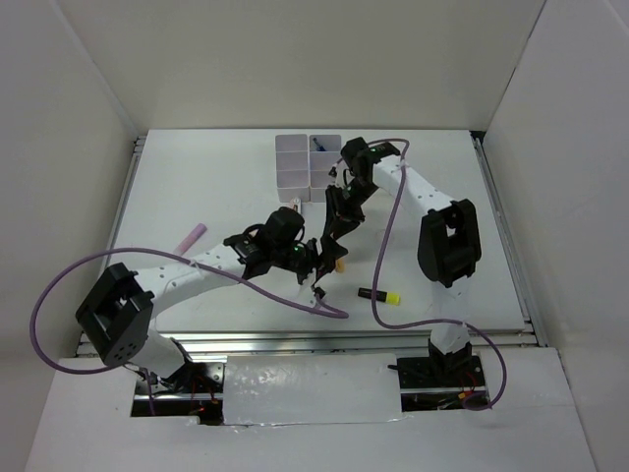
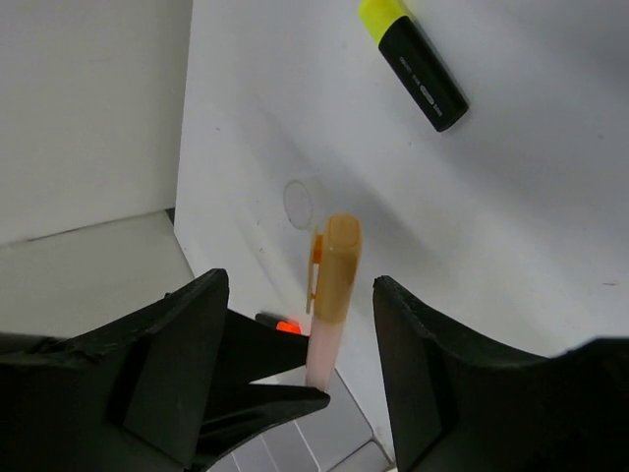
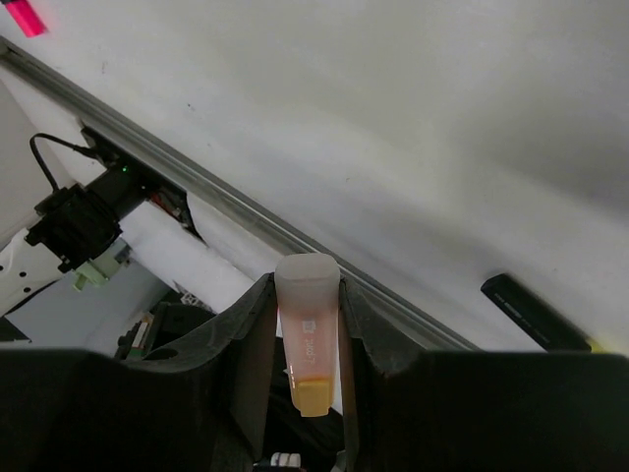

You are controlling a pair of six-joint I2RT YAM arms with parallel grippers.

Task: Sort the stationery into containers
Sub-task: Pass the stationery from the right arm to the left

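Stationery outside the bins, by count: one orange-capped marker [image 3: 308, 334], one yellow-and-black highlighter [image 1: 379, 295], one pink marker [image 1: 191, 236], one clear tape roll, one small black-and-orange item. The right jaws pinch the orange-capped marker by its pale barrel. The left jaws stand spread to either side of its capped end, with gaps both sides. The highlighter lies ahead of the left jaws with bare surface [image 1: 452, 157] around it. The pink marker lies well apart to their left. One six-cell bin cluster [image 1: 295, 162] sits beyond both jaws near the far edge, with one blue pen [image 1: 319, 146] in a cell.

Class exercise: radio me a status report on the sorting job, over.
Right gripper shut on pale pen, off the table. Left gripper open close by. Bins far side, yellow highlighter loose; no blocker seen.
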